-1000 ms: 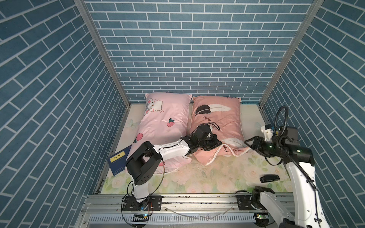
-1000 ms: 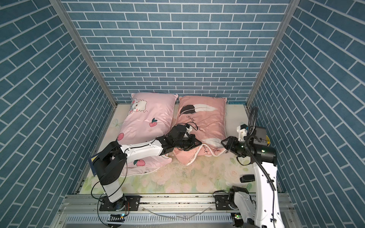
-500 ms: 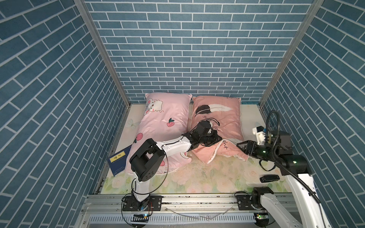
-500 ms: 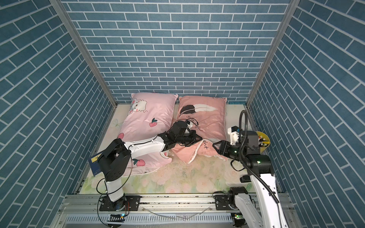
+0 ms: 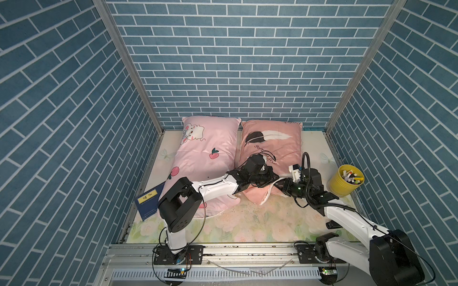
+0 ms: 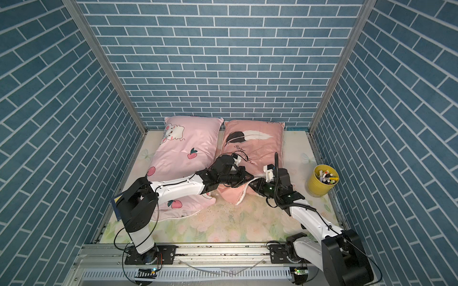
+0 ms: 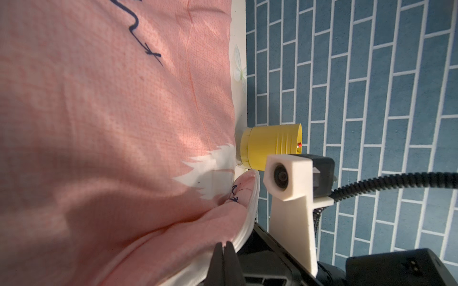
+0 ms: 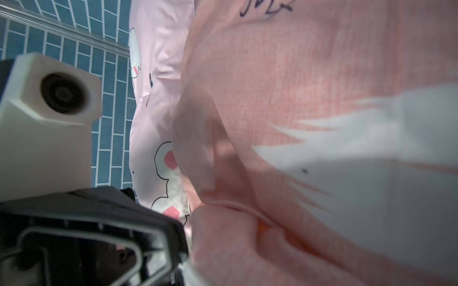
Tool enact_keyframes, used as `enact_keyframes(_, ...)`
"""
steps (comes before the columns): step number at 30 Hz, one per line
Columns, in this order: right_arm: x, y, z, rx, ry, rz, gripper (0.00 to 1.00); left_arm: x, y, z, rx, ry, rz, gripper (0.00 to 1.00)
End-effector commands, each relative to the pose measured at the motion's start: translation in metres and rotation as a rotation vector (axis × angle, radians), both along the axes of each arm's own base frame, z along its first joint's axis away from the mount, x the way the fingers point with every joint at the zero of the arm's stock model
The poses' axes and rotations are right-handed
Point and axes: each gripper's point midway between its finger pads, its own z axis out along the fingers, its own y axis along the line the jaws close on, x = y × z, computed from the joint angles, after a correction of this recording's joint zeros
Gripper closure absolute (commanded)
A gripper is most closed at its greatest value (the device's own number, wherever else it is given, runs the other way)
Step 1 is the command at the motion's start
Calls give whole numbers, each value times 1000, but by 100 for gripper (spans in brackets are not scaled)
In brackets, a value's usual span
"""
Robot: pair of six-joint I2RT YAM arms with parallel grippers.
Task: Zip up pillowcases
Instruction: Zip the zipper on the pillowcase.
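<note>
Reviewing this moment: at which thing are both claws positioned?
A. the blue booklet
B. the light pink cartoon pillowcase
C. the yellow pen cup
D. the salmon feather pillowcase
D: in a top view the left claw and the right claw are close together at the near edge of the salmon feather pillowcase, and both wrist views are filled with its salmon fabric.

Left arm outstretched, left end effector clamped tight, right end effector just beside it
</note>
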Motion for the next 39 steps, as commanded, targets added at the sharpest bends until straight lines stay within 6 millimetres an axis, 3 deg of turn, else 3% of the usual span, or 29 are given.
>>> enact_keyframes(1, 14, 9, 17, 67, -93, -27, 71, -1, 3, 10, -12, -18, 8, 100)
enact_keyframes(4, 5, 12, 9, 81, -62, -12, 70, -1, 4, 9, -11, -18, 10, 100)
enact_keyframes(7, -15, 2, 2, 45, -35, -16, 70, 2, 6, 6, -7, -16, 21, 100)
enact_keyframes(11, -32, -8, 11, 12, -51, -1, 70, 5, 5, 6, -12, -18, 23, 100)
enact_keyframes(16, -25, -2, 14, 62, -62, -8, 65, 2, 2, 9, -33, -12, 21, 100)
enact_keyframes(25, -7, 16, 13, 88, -78, 3, 65, -7, 5, 9, -37, -3, 23, 100)
enact_keyframes(28, -7, 14, -2, 57, -47, -7, 72, -7, 3, 10, -49, 0, 24, 100)
enact_keyframes(32, -14, 8, -19, 21, -4, -29, 100, -7, 3, 14, -56, -5, 24, 100)
enact_keyframes(39, -31, -5, -42, -41, 71, -47, 100, 0, -5, 18, -102, 7, 36, 100)
